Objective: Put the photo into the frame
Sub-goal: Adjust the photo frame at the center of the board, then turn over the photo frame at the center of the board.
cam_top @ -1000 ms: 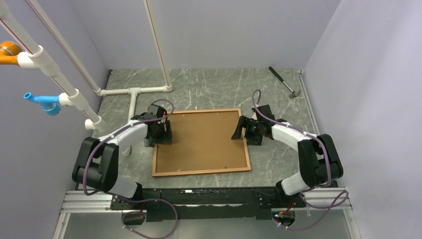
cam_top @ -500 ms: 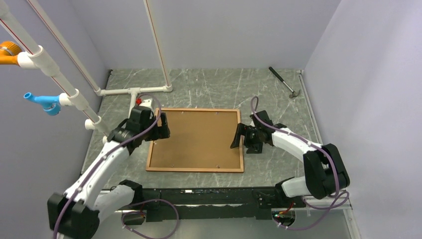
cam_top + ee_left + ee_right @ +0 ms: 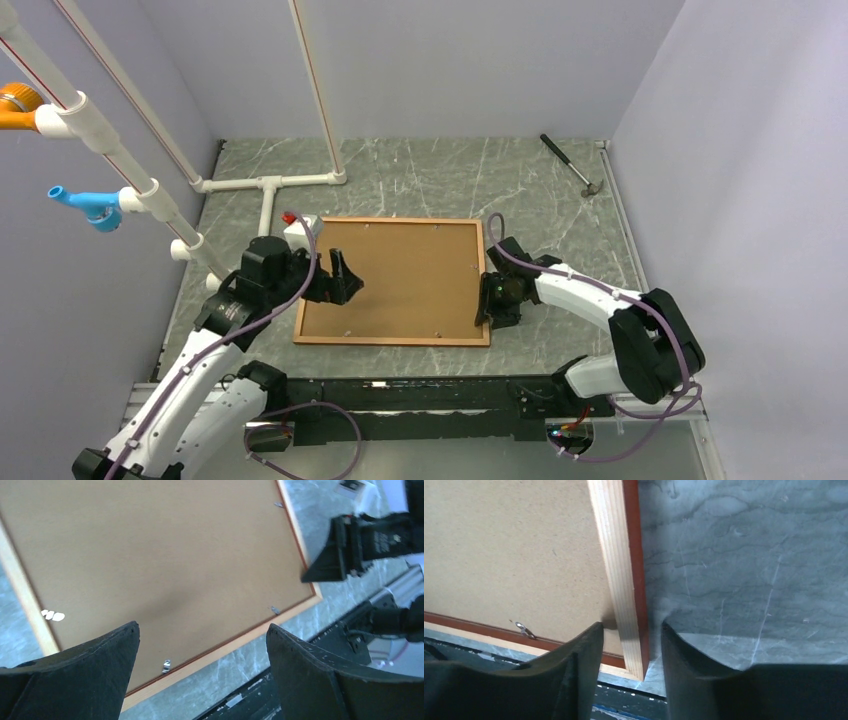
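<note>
The frame [image 3: 400,341] lies face down in the middle of the table [image 3: 420,180], its brown backing panel [image 3: 410,275] filling it inside the rails. Small metal tabs [image 3: 166,666] sit along the near rail.

We see the left gripper [image 3: 347,280] hovering above the left part of the panel, its jaws spread wide and nothing between them.

The right gripper [image 3: 487,310] is down at the right rail, close to the near right corner. Its jaws stand narrow astride that rail, and a sliver of table shows beside the outer finger [image 3: 704,680].

A hammer [image 3: 570,163] lies at the far right, well apart from the frame.
</note>
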You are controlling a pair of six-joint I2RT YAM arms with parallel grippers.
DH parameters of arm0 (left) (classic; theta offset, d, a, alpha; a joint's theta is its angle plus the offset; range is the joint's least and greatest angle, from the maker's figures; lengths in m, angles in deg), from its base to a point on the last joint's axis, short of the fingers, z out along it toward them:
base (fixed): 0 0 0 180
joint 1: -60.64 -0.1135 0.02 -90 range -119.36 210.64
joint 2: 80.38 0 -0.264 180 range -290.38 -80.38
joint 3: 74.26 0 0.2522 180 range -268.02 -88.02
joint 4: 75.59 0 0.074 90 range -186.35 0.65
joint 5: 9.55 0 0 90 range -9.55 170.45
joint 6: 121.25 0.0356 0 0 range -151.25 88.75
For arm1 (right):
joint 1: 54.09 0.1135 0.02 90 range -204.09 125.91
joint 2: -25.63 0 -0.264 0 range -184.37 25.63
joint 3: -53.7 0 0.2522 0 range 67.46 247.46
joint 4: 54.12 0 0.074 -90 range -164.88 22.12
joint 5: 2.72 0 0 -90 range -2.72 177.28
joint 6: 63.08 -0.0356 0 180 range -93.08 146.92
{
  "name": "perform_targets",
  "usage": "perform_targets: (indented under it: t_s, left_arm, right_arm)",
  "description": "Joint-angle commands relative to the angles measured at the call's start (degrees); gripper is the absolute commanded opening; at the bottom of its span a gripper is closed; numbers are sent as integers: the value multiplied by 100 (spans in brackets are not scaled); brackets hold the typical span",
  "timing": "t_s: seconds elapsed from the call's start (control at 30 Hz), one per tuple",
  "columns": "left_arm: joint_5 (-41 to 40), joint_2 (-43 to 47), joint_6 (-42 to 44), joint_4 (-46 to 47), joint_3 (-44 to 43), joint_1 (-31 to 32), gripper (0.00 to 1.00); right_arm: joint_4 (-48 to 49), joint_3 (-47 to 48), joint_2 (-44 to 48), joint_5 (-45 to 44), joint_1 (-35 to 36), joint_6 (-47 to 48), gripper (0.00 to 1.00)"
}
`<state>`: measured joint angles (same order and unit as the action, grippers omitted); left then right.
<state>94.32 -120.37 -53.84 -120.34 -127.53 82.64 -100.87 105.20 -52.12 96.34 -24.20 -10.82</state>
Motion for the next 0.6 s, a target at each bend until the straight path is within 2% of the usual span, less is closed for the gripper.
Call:
perform_targets:
  t_s: [0.0, 0.13, 0.37, 0.57]
  left_arm:
    - [515, 8, 423, 436, -110, 400, 99]
    - [216, -208, 651, 440, -301, 1025, 99]
    - [-217, -939, 1110, 413, -681, 2098, 99]
    - [-1287, -1710, 1538, 275, -946, 3184, 99]
  right_arm:
    - [34, -104, -190, -225, 103, -237, 38]
    - [41, 16, -256, -218, 126, -181, 2]
    - [-478, 793, -122, -190, 113, 47, 0]
    - [-1086, 1510, 74, -14, 43, 183, 0]
